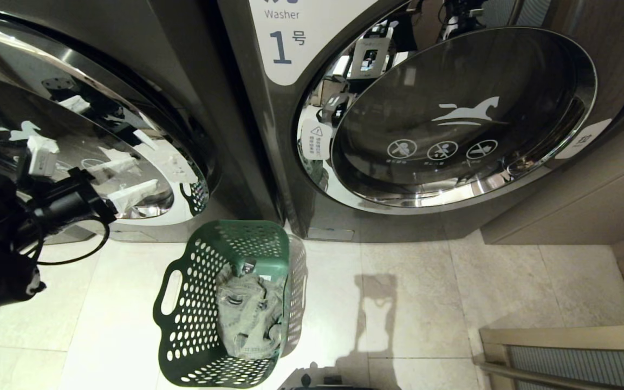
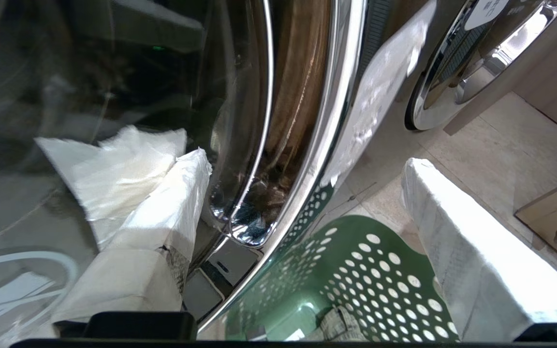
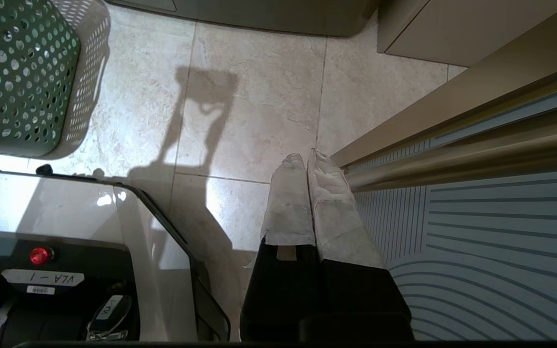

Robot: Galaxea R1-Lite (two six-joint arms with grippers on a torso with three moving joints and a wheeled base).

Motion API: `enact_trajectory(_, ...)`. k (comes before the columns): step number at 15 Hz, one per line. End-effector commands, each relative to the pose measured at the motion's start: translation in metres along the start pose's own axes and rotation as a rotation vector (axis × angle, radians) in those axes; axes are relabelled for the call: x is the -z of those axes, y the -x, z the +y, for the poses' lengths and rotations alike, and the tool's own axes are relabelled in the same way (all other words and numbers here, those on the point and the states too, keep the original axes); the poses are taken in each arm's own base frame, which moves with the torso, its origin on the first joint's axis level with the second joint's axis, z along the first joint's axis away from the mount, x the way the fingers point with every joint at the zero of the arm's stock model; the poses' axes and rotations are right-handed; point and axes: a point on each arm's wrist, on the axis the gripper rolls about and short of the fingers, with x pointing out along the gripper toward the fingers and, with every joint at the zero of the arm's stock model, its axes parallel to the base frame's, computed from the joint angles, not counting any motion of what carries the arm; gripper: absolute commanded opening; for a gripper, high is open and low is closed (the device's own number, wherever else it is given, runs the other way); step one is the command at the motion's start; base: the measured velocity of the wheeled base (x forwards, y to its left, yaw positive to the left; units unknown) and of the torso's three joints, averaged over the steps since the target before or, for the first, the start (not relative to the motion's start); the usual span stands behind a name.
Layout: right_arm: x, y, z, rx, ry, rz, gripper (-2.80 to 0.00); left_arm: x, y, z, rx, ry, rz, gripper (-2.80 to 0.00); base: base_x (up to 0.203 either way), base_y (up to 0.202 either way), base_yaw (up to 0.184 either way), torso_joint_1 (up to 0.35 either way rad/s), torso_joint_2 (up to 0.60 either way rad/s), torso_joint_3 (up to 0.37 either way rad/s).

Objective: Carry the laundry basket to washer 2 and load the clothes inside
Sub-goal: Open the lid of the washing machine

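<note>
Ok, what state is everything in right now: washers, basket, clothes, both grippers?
Washer 1 door: shut.
Left-hand washer door: looks shut, not certain.
Laundry basket: upright on the floor before the washers, loaded.
Clothes: crumpled inside the basket.
Left gripper: open, empty, at the left-hand washer's door rim.
Right gripper: shut, empty, over the floor.

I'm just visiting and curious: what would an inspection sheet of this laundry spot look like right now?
Surface: pale tiled floor.
Job's things: green laundry basket standing on the floor with the clothes inside; the washer at left has its door shut.
Clutter: nothing seen.
Grippers: left gripper open beside that door's chrome rim; right gripper shut, empty, parked low over the floor.
Cables: black cable looping off the left arm.
Surroundings: washer 1, wooden panelling.
</note>
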Motion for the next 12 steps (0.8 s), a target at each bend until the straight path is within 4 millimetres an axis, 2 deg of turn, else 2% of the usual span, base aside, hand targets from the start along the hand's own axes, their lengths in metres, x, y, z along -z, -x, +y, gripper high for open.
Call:
enact_trajectory(1,0.0,0.0,0.0,-0.001,0.001,0.003,-2.8,-0.021,0.016,-0.01,-0.022,-0.025,-0.004,0.0,0.0,0.0,0.0,0.0,0.0,0.0)
enact_trajectory(7,0.0,0.0,0.0,-0.001,0.001,0.003,-2.8,-0.029,0.041,-0.026,-0.088,-0.026,0.026,0.0,0.0,0.0,0.0,0.0,0.0,0.0)
enact_trajectory(12,0.0,0.0,0.0,-0.001,0.001,0.003,-2.8,-0.029,0.048,-0.032,-0.103,-0.012,0.039,0.0,0.0,0.0,0.0,0.0,0.0,0.0)
